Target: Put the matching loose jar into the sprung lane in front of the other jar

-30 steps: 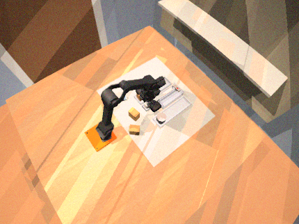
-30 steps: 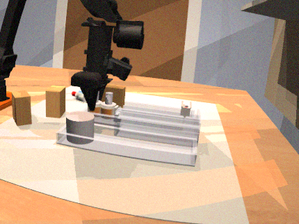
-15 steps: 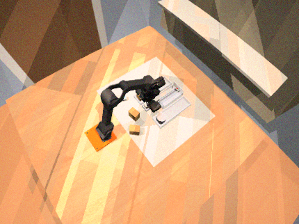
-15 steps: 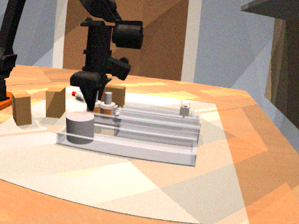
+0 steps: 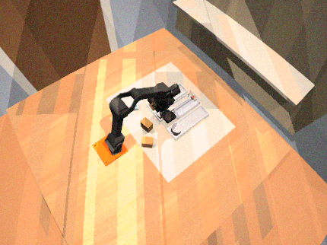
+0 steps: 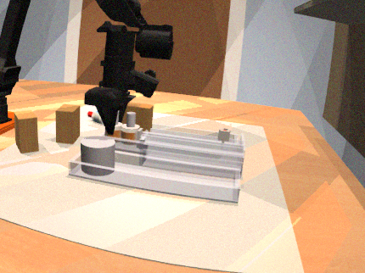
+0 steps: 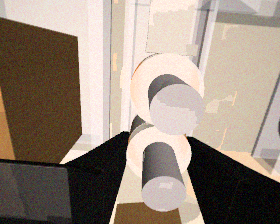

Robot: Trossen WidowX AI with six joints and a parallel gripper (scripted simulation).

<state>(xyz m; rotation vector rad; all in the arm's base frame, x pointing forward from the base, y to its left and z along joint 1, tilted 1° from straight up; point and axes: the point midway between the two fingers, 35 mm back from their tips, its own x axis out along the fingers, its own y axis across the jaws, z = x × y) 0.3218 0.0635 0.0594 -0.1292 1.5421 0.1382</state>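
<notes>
My gripper (image 7: 156, 140) (image 6: 111, 133) is shut on a jar (image 7: 162, 160) with a pale round lid and a tall grey knob, upright between the fingertips. In the exterior view the finger mostly hides it. A second jar (image 7: 176, 107) (image 6: 131, 130), with an orange-brown body, white collar and grey knob, stands upright directly beyond the held one. The two look very close or touching in the wrist view. The clear-walled lane (image 7: 129, 30) runs away beyond them. The front stop and pusher plate are not clear, and the height of the held jar's base is hidden.
A grey cylinder (image 5: 176, 129) (image 6: 98, 156) stands in the nearest clear tray (image 5: 195, 121) (image 6: 178, 184). Wooden blocks (image 5: 147, 124) (image 5: 147, 141) (image 6: 68, 123) (image 6: 26, 131) stand to the left of the trays. Another block (image 6: 142, 114) (image 7: 45, 90) is beside the gripper. A red-ended item (image 6: 90, 114) lies behind.
</notes>
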